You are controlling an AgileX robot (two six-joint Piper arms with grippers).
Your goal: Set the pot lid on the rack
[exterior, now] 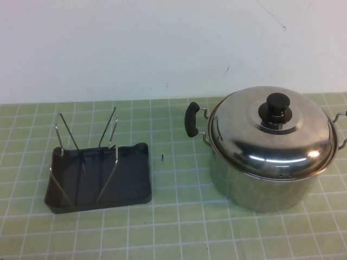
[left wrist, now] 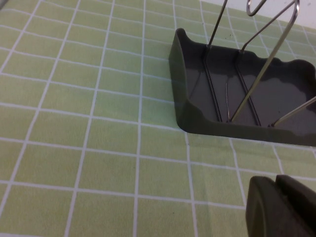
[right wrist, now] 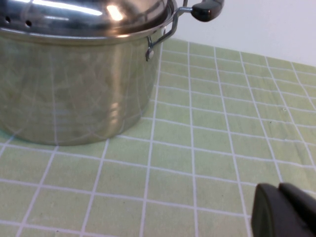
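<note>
The pot lid [exterior: 244,130], shiny domed steel with a black knob [exterior: 276,106], sits on the steel pot [exterior: 260,187] at the right of the table. Its edge also shows in the right wrist view [right wrist: 84,17], on the pot [right wrist: 74,89]. The rack [exterior: 97,201], a dark grey tray with wire prongs [exterior: 111,130], stands empty at the left and shows in the left wrist view [left wrist: 197,118]. My left gripper [left wrist: 276,183] is shut and empty, low over the mat near the rack. My right gripper [right wrist: 279,187] is shut and empty, beside the pot. Neither gripper shows in the high view.
A green mat with a white grid [exterior: 173,216] covers the table. A white wall [exterior: 162,43] stands behind. The pot's black side handle [exterior: 192,120] points toward the rack. Open mat lies between the rack and the pot.
</note>
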